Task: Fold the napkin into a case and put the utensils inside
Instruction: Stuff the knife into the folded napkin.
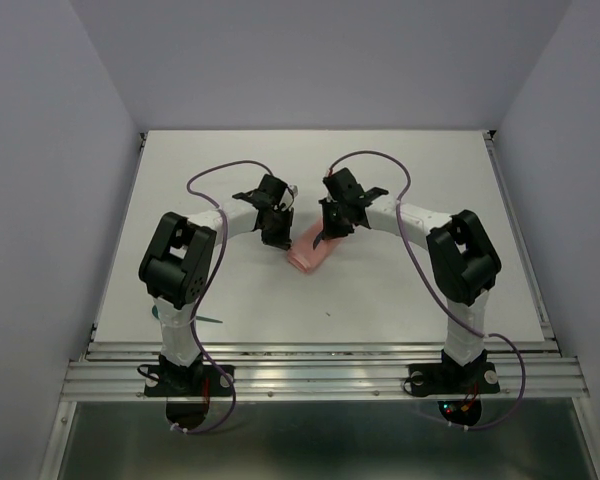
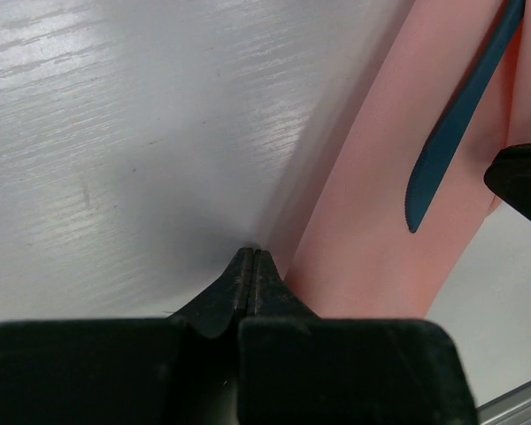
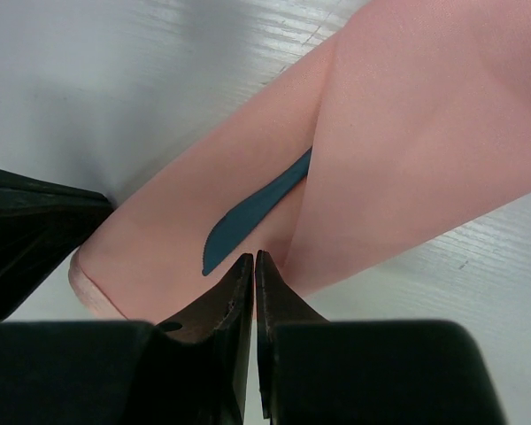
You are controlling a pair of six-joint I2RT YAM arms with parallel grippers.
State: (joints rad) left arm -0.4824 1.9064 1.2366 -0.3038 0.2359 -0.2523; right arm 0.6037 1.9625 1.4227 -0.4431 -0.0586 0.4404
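**Presently: case folded, one utensil in the fold, both claws closed**

Location. The salmon-pink case [image 1: 310, 257] lies flat at the centre of the overhead view, on the white desk [image 1: 400, 300], between my two claws.

Claws. My left claw [image 2: 252, 258] is pressed together, tips down on the desk just beside the cloth's long edge, gripping nothing. My right claw [image 3: 254, 261] shows only a hairline slit between its tips. It hangs over the cloth near the fold, and I see nothing held in it.

Contents. A teal knife [image 3: 248, 208] sits in the groove between two cloth layers. Its serrated blade tip is exposed at mid-frame in the right wrist view, and the rest is hidden under the upper layer. A thin teal sliver [image 1: 212, 320] at the lower left of the overhead view may be another utensil; it is too small to confirm.

Handling assessment. The cloth is thin, soft and light, so I judge it will drag or unfold if pushed sideways. It is best pinched at a layered edge, with the other claw holding it down. The knife looks stiff, light and smooth, and likely to slip, so I would take it across the handle and slide it along the groove.
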